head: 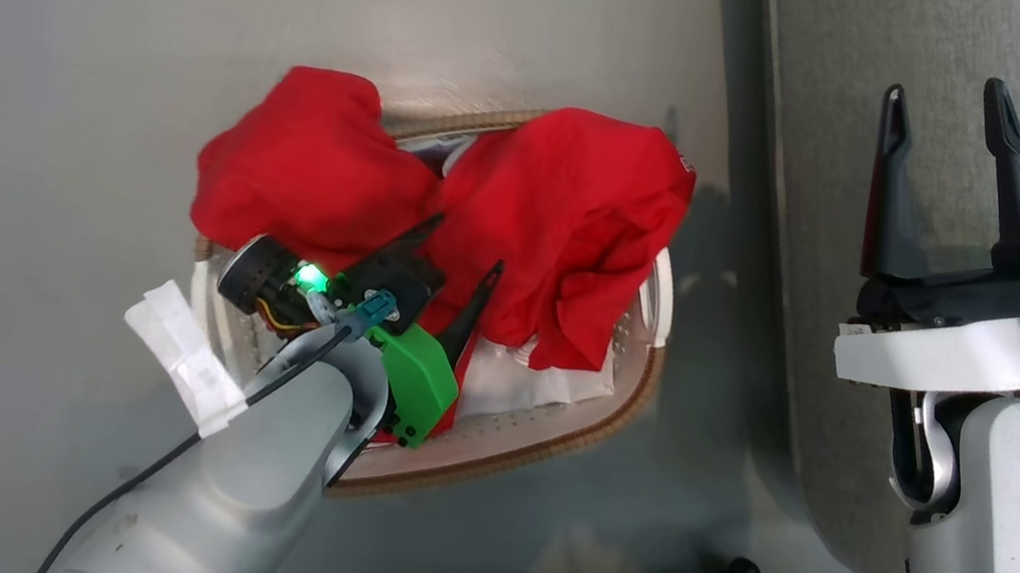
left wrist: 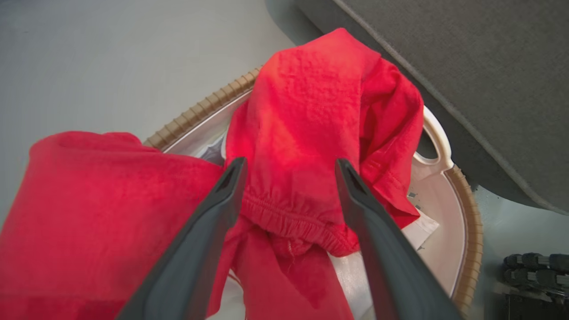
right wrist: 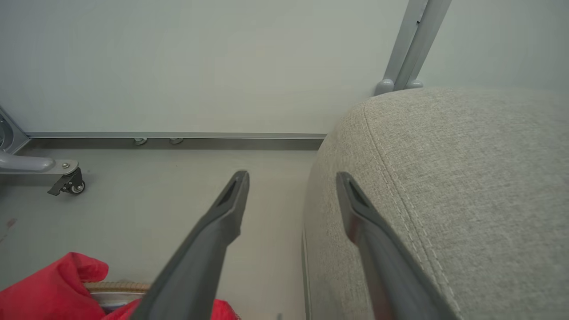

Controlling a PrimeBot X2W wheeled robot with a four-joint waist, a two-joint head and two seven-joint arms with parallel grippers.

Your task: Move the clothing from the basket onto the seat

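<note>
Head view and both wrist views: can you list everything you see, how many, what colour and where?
clothing: two pieces, bright red, heaped in the basket, one spilling over its rim
basket: one, white with a brown woven rim, on the floor beside the seat
liner cloth: one, white, inside the basket under the clothing
seat: one, grey fabric, to the right of the basket
floor: one, pale grey, under the basket
caster wheel: one, black, far across the floor
post: one, grey, upright behind the seat
left gripper: one, dark fingers, open, over the basket with red cloth between them
right gripper: one, dark fingers, open, above the seat's edge
</note>
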